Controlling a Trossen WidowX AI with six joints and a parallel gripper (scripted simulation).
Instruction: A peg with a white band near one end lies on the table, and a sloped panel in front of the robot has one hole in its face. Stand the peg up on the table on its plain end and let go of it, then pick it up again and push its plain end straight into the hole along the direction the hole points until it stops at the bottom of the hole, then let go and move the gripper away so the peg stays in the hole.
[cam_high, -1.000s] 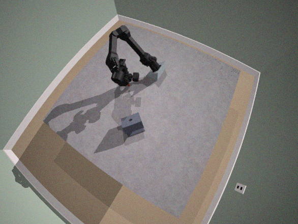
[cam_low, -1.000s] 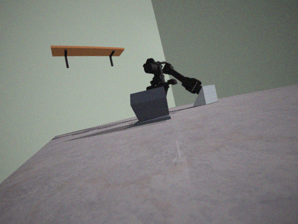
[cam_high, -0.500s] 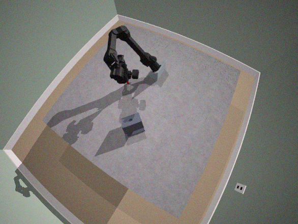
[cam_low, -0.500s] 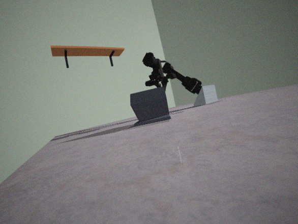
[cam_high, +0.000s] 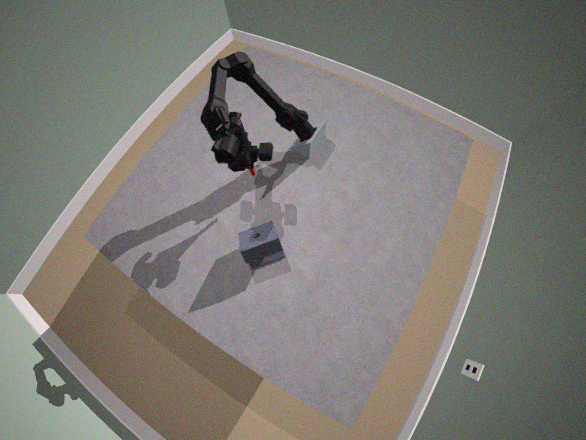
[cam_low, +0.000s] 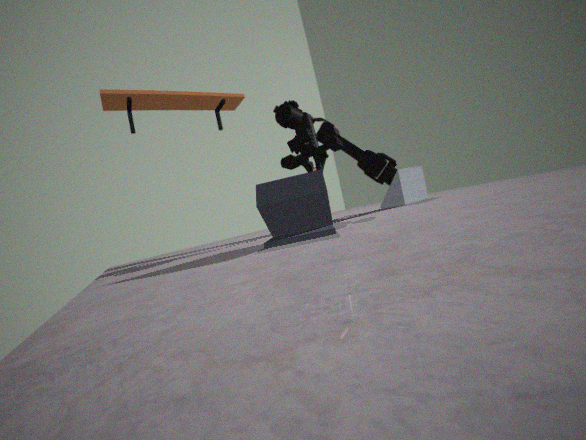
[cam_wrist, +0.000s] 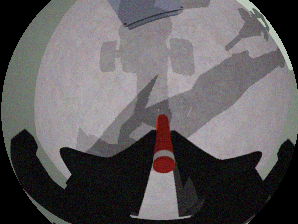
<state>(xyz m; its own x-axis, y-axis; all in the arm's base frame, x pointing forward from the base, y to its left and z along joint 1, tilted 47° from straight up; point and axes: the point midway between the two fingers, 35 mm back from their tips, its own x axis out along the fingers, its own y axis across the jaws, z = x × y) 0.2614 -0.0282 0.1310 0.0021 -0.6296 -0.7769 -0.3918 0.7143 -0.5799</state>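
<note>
While my gripper (cam_high: 250, 166) (cam_low: 315, 166) (cam_wrist: 162, 133) clenched the red peg (cam_high: 253, 171) (cam_low: 314, 169) (cam_wrist: 164, 142), a slight tilt in that grip could have jammed its plain end at the hole's (cam_high: 256, 235) rim.
</note>
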